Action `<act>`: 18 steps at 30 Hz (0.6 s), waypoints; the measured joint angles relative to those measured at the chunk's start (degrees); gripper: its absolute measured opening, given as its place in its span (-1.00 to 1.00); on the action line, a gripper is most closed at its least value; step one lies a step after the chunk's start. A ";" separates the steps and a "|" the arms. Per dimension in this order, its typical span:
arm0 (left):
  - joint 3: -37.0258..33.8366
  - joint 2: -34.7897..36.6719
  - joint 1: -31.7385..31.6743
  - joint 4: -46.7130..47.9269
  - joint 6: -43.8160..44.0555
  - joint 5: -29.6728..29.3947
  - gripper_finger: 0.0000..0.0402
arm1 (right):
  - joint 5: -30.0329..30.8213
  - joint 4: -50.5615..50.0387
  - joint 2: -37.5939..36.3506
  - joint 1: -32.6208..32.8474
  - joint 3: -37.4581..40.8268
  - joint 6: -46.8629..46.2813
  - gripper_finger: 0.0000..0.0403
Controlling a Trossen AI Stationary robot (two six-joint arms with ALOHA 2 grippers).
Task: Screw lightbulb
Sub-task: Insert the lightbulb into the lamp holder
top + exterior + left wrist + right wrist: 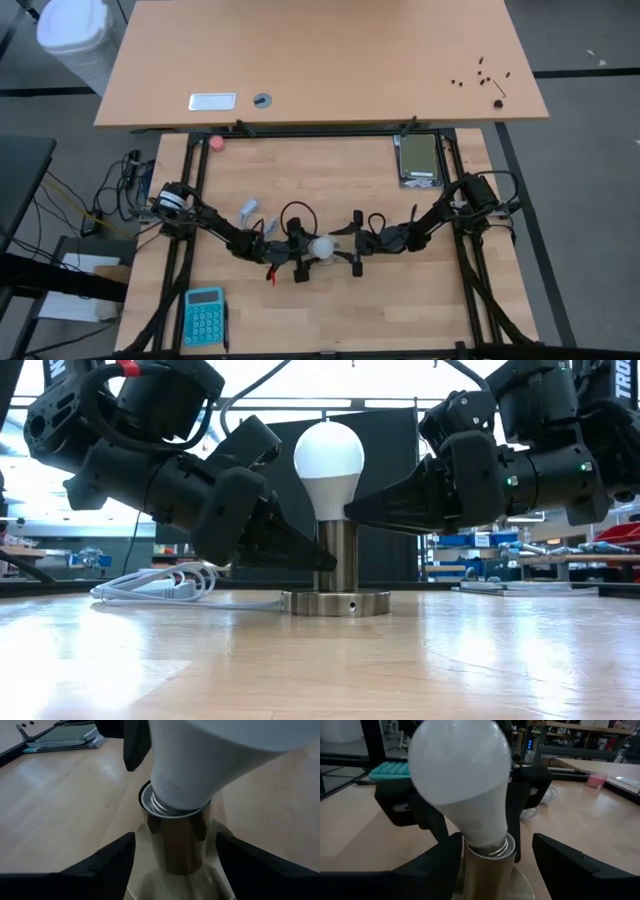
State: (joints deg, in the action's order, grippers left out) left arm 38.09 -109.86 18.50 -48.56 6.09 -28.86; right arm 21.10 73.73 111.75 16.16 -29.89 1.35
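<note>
The white lightbulb (328, 460) stands upright with its screw base in the metal socket (338, 555). A few threads (159, 806) show above the socket's rim. The socket's round foot (335, 602) rests on the table's middle. My left gripper (175, 837) comes in low from the table's left. It is open, one finger on each side of the socket's post, and a narrow gap shows at both. My right gripper (497, 842) comes in from the right, open, with its fingers flanking the bulb's neck at the socket's rim.
The socket's white cord (160, 585) lies coiled to the left behind my left arm. A teal calculator (204, 315) sits near the front left. A pink ball (216, 142) and a grey device (419, 160) lie at the far edge, beside a second table (320, 60).
</note>
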 joint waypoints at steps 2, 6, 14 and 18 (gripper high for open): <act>0.00 0.52 0.00 0.13 -0.03 0.00 0.42 | 0.02 0.05 -0.01 -0.25 0.00 -0.29 0.26; 0.07 2.32 0.00 1.54 -0.04 -0.02 0.42 | 0.11 0.31 -0.01 -0.31 0.00 -0.29 0.26; 0.04 6.47 0.10 6.94 0.10 1.23 0.42 | 0.21 0.24 -0.01 -0.31 0.00 -0.34 0.26; 0.04 10.37 0.46 11.91 0.11 1.40 0.42 | 0.24 0.07 -0.01 -0.31 0.00 -0.34 0.26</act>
State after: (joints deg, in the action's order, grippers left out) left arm 38.13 -99.49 18.97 -36.65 6.20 -27.46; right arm 21.34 73.80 111.74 15.86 -29.89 1.02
